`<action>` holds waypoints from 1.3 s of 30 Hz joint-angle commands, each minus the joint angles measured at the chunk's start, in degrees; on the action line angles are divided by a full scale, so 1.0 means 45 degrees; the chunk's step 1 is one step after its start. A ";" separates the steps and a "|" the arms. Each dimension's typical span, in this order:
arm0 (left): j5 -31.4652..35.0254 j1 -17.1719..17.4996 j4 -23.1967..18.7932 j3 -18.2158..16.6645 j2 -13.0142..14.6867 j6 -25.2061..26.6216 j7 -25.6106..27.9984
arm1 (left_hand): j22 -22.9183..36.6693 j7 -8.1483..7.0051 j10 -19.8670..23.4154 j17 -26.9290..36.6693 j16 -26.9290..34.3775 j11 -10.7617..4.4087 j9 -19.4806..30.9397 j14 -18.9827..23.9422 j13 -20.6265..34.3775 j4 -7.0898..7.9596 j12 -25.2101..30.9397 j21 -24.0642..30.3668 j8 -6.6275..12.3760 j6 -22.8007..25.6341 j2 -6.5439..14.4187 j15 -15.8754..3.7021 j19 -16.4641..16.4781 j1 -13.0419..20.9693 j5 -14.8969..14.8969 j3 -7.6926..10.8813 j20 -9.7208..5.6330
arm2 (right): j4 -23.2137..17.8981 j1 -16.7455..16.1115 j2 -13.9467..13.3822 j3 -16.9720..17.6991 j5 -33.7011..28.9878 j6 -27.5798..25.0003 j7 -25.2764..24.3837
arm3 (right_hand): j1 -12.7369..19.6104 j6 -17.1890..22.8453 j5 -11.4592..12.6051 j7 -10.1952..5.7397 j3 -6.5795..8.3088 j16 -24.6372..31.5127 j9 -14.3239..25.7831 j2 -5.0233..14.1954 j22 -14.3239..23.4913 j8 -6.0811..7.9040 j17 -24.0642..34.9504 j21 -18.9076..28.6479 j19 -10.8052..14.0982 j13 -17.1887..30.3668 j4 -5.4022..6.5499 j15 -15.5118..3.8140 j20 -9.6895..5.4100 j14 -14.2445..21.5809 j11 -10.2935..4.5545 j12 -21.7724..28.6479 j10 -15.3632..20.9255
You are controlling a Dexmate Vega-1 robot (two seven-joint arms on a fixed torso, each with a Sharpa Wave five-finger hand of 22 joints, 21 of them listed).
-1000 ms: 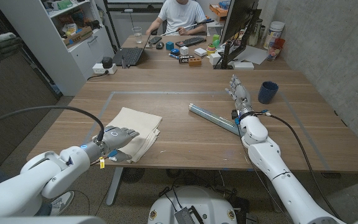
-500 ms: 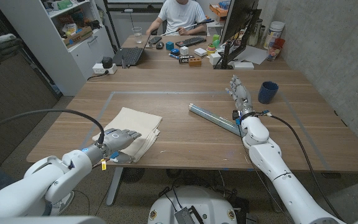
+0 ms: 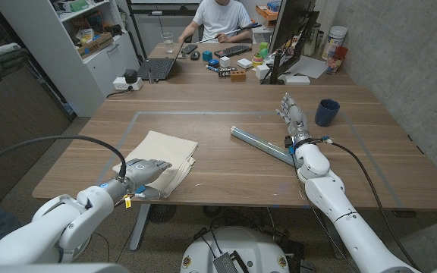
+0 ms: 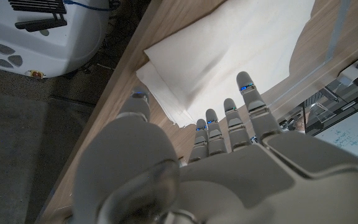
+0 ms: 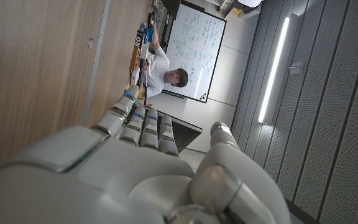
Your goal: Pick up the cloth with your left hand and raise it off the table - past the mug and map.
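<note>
Left hand (image 3: pixel 144 170) unmoved over the cloth (image 3: pixel 165 155), arm drawn back

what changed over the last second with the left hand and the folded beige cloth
Very little. The left arm's forearm and elbow swung slightly toward the table's near edge, while the left hand kept its place over the near end of the folded beige cloth, fingers extended, not gripping. The cloth lies as before. The right hand, dark blue mug and long folded grey map stayed put.
</note>
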 commanded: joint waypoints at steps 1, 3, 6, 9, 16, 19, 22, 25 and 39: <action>-0.0282 0.0178 -0.0047 0.0172 0.0358 0.0830 0.0200 | 0.0027 0.0027 0.0042 0.0009 -0.0011 0.0030 0.0032 0.0056 0.0052 0.0007 0.0081 -0.0082 0.0095 0.0107 0.0034 0.0033 -0.0061 -0.0076 0.0055 -0.0044 0.0000 | 0.0304 -0.0042 0.0036 0.0064 0.0199 0.0326 0.0274 | -0.0019 0.0138 0.0030 -0.0057 -0.0037 0.0028 0.0050 -0.0122 0.0034 -0.0044 0.0013 0.0044 0.0036 0.0072 0.0001 0.0008 -0.0001 0.0105 0.0016 -0.0014 0.0093; -0.0348 0.0066 -0.0110 0.0284 0.0447 0.0914 0.0221 | 0.0028 0.0019 0.0053 0.0007 -0.0006 0.0035 0.0032 0.0069 0.0062 -0.0001 0.0086 -0.0095 0.0099 0.0126 0.0042 0.0032 -0.0064 -0.0073 0.0056 -0.0046 0.0000 | 0.0344 -0.0040 0.0046 0.0070 0.0204 0.0426 0.0314 | -0.0023 0.0150 0.0031 -0.0066 -0.0039 0.0027 0.0050 -0.0125 0.0034 -0.0042 0.0014 0.0045 0.0042 0.0072 0.0000 -0.0001 0.0003 0.0111 -0.0001 -0.0011 0.0109; -0.0348 -0.0060 -0.0062 0.0488 0.0653 0.1059 0.0154 | 0.0028 0.0005 0.0104 0.0006 -0.0008 0.0038 0.0031 0.0067 0.0078 -0.0008 0.0107 -0.0115 0.0106 0.0157 0.0051 0.0042 -0.0071 -0.0078 0.0056 -0.0055 0.0000 | 0.0343 -0.0045 0.0021 0.0076 0.0232 0.0433 0.0378 | -0.0030 0.0180 0.0033 -0.0064 -0.0041 0.0028 0.0051 -0.0128 0.0034 -0.0034 0.0014 0.0045 0.0048 0.0073 -0.0001 -0.0002 0.0009 0.0124 -0.0009 -0.0005 0.0138; -0.0552 -0.0337 0.0198 0.0843 0.0825 0.1229 0.0135 | 0.0029 0.0002 0.0111 0.0003 -0.0011 0.0022 0.0031 0.0065 0.0089 -0.0016 0.0109 -0.0130 0.0107 0.0169 0.0049 0.0045 -0.0079 -0.0082 0.0056 -0.0064 0.0000 | 0.0426 -0.0071 0.0059 0.0110 0.0261 0.0516 0.0370 | -0.0035 0.0189 0.0034 -0.0072 -0.0044 0.0030 0.0051 -0.0132 0.0034 -0.0034 0.0015 0.0049 0.0062 0.0073 -0.0002 -0.0009 0.0016 0.0139 0.0004 -0.0001 0.0158; -0.0815 -0.0673 0.0336 0.1449 0.1340 0.1692 0.0294 | 0.0028 0.0001 0.0119 -0.0001 -0.0022 -0.0012 0.0030 0.0043 0.0122 -0.0028 0.0112 -0.0181 0.0112 0.0214 0.0059 0.0046 -0.0109 -0.0106 0.0055 -0.0091 0.0002 | 0.0458 -0.0138 0.0015 0.0141 0.0273 0.0529 0.0430 | -0.0055 0.0242 0.0036 -0.0051 -0.0051 0.0045 0.0051 -0.0139 0.0035 -0.0024 0.0018 0.0064 0.0109 0.0073 -0.0001 -0.0058 -0.0004 0.0199 0.0024 0.0002 0.0193; -0.1026 -0.0754 0.0369 0.1621 0.1531 0.1893 0.0350 | 0.0029 -0.0031 0.0136 -0.0001 -0.0018 -0.0019 0.0030 0.0054 0.0135 -0.0030 0.0119 -0.0200 0.0115 0.0232 0.0071 0.0044 -0.0121 -0.0114 0.0056 -0.0098 0.0002 | 0.0467 -0.0148 -0.0018 0.0149 0.0279 0.0568 0.0494 | -0.0060 0.0248 0.0037 -0.0056 -0.0054 0.0055 0.0051 -0.0144 0.0035 -0.0025 0.0019 0.0068 0.0124 0.0073 -0.0002 -0.0066 0.0003 0.0230 0.0034 0.0001 0.0199; -0.1194 -0.0755 0.0387 0.1759 0.1749 0.2130 0.0361 | 0.0029 -0.0038 0.0151 -0.0001 -0.0020 -0.0005 0.0030 0.0049 0.0147 -0.0034 0.0125 -0.0219 0.0117 0.0249 0.0086 0.0039 -0.0131 -0.0117 0.0057 -0.0102 0.0002 | 0.0481 -0.0167 0.0005 0.0171 0.0324 0.0583 0.0502 | -0.0068 0.0281 0.0038 -0.0066 -0.0058 0.0051 0.0051 -0.0150 0.0035 -0.0017 0.0020 0.0069 0.0134 0.0073 -0.0003 -0.0051 -0.0002 0.0231 -0.0001 0.0005 0.0222; -0.1450 -0.0771 0.0395 0.1850 0.1952 0.2350 0.0336 | 0.0029 -0.0045 0.0190 -0.0003 -0.0018 -0.0043 0.0029 0.0053 0.0166 -0.0044 0.0140 -0.0246 0.0118 0.0269 0.0108 0.0029 -0.0147 -0.0116 0.0059 -0.0106 0.0003 | 0.0558 -0.0164 0.0013 0.0166 0.0318 0.0686 0.0550 | -0.0070 0.0294 0.0039 -0.0068 -0.0058 0.0056 0.0051 -0.0151 0.0036 -0.0015 0.0020 0.0069 0.0139 0.0073 -0.0004 -0.0049 0.0003 0.0252 0.0004 0.0004 0.0230; -0.2219 -0.0136 0.0325 0.1530 0.2564 0.3285 0.0958 | 0.0033 -0.0051 0.0188 -0.0010 -0.0013 -0.0055 0.0029 0.0074 0.0228 -0.0088 0.0136 -0.0333 0.0129 0.0357 0.0159 0.0036 -0.0180 -0.0107 0.0062 -0.0126 0.0002 | 0.0722 -0.0158 0.0068 0.0160 0.0382 0.0813 0.0651 | -0.0089 0.0372 0.0048 -0.0114 -0.0068 0.0065 0.0051 -0.0174 0.0037 -0.0006 0.0021 0.0068 0.0160 0.0074 -0.0016 -0.0058 0.0031 0.0325 0.0007 0.0030 0.0351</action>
